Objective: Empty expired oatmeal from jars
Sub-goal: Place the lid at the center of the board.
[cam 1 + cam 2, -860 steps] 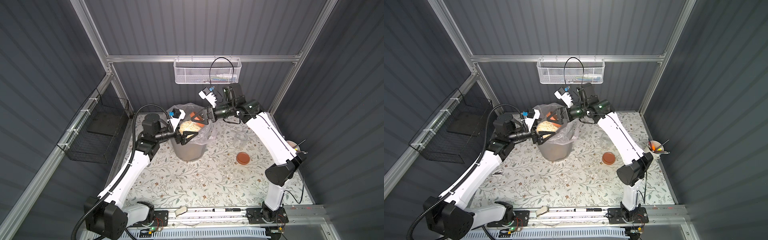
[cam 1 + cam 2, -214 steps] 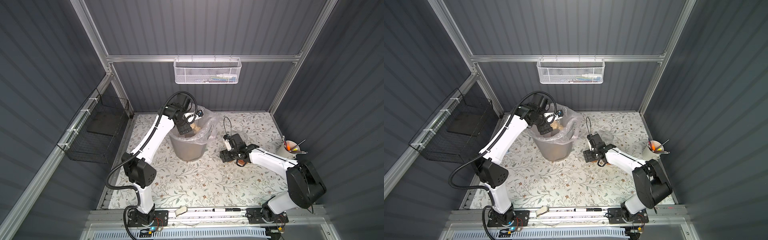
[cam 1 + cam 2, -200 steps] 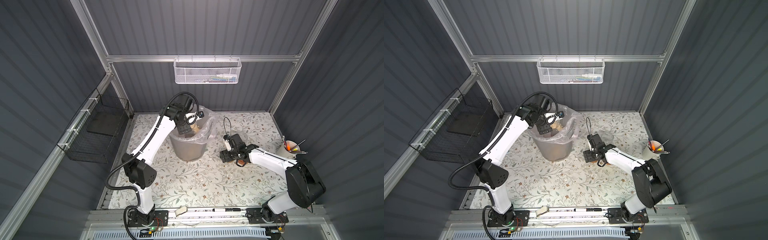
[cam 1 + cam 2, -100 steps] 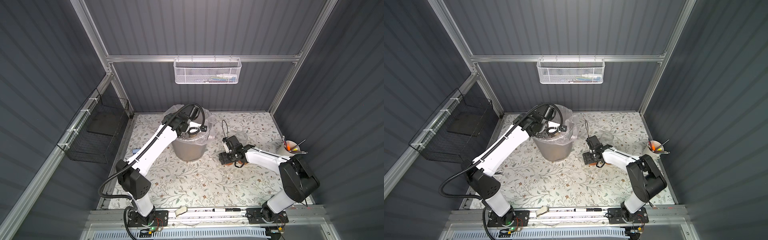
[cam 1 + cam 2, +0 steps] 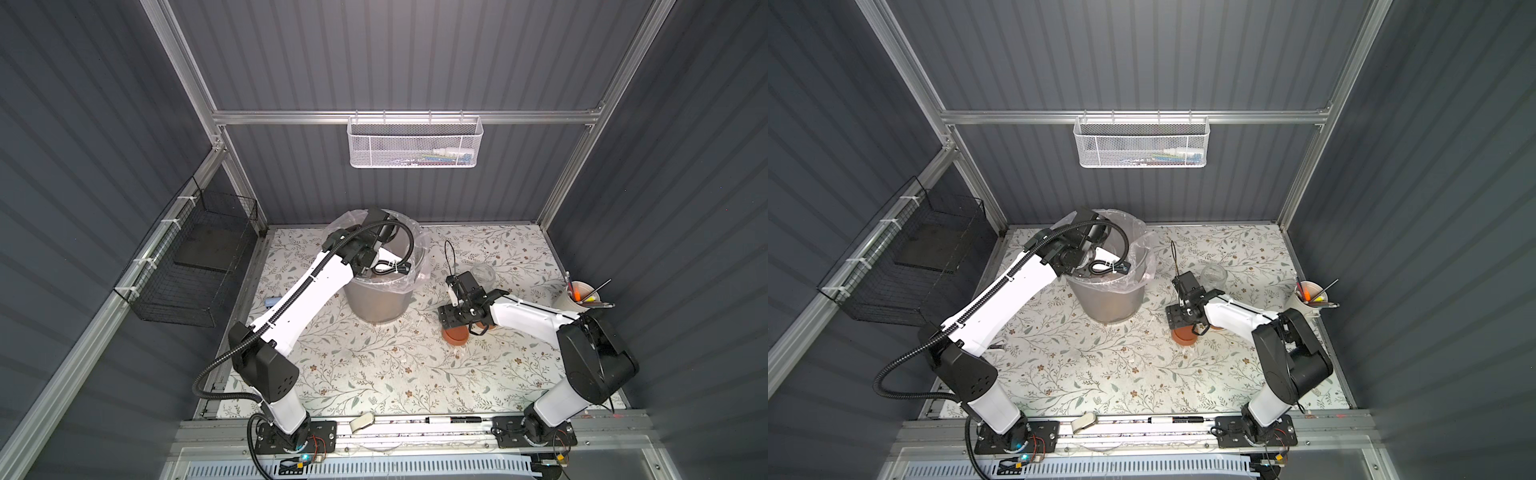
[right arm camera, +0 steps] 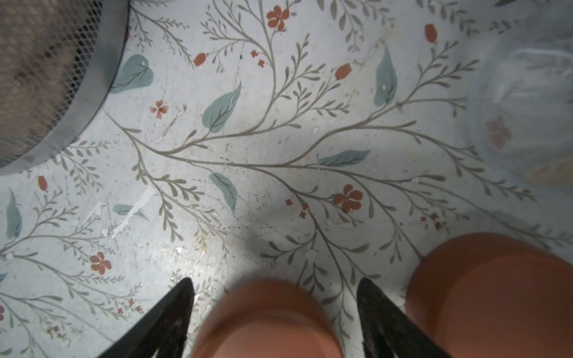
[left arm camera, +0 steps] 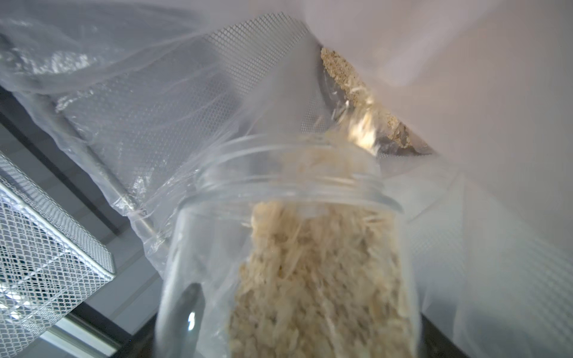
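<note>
Though out of sight in both top views, oatmeal [image 7: 316, 279] at jar [image 7: 201, 248] mouth.

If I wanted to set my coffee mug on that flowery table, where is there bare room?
Widest: the floral tabletop's front, between the arm bases, ahead of the grey mesh bin and two round terracotta lids. Also the back corner between the lidless clear jar and white pen cup. Crowded: around lids, jar and right gripper.
</note>
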`<state>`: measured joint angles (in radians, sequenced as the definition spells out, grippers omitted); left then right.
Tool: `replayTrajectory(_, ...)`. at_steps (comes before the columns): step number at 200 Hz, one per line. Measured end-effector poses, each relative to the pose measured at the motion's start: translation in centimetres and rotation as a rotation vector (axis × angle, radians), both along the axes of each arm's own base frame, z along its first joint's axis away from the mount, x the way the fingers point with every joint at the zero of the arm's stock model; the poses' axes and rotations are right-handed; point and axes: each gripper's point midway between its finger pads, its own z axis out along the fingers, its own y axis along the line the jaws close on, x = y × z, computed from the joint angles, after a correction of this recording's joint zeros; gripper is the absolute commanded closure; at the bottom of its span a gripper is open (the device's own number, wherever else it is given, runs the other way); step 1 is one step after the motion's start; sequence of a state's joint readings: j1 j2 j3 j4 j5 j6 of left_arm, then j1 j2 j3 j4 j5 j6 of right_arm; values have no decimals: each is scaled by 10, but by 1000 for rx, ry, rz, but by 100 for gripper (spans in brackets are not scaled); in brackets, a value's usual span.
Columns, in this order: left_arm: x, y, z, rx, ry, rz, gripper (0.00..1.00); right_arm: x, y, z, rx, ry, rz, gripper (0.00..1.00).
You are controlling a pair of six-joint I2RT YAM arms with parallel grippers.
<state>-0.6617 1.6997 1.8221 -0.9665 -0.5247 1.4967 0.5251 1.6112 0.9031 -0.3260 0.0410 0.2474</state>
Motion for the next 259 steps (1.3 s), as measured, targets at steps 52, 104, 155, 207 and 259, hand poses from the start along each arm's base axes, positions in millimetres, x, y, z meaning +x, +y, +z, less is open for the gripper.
replayTrajectory(52, 11, 4, -2, 132, -29, -52, 100, -2, -4, -4, 15, 11, -23, 24)
replayTrajectory(104, 20, 0, -5, 215, -55, -133, 100, 3, -5, 12, 95, 2, -36, 15)
replayTrajectory(155, 29, -7, 11, 261, -106, -196, 100, 20, -1, 48, 180, -68, -33, 15)
replayTrajectory(207, 34, -14, 40, 263, -171, -233, 100, 18, 6, 49, 213, -56, -15, 15)
replayTrajectory(259, 18, -10, -10, 291, -60, -277, 100, 18, 6, 51, 235, -49, -19, 15)
